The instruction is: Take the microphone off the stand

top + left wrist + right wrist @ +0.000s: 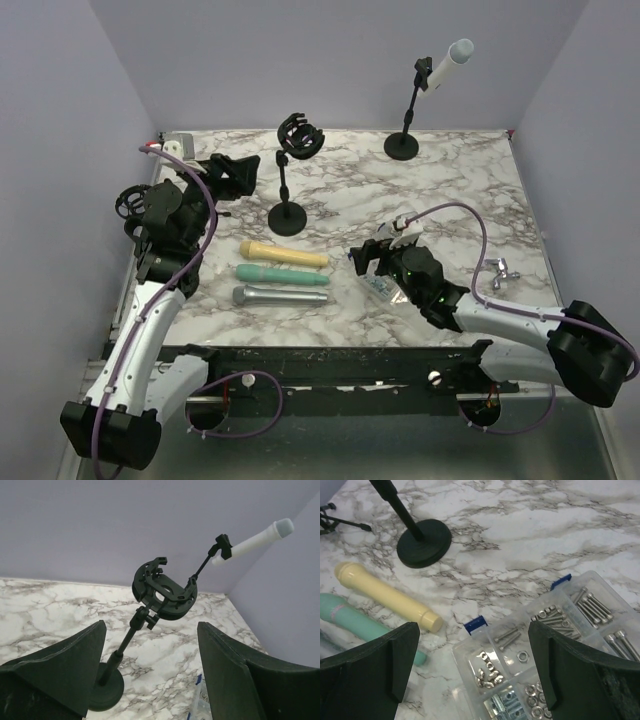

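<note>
white plastic microphone (445, 68) on far black stand (402, 146), axis tilted up-right
released right end effector (473, 637) seems nearer than released left end effector (151, 632), both well short

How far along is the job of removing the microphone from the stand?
Done: nothing yet; the white microphone still sits clipped on the far stand. In hand: nothing; left tool and right tool are open and empty. Left: reach it, grip it, lift it out.
</note>
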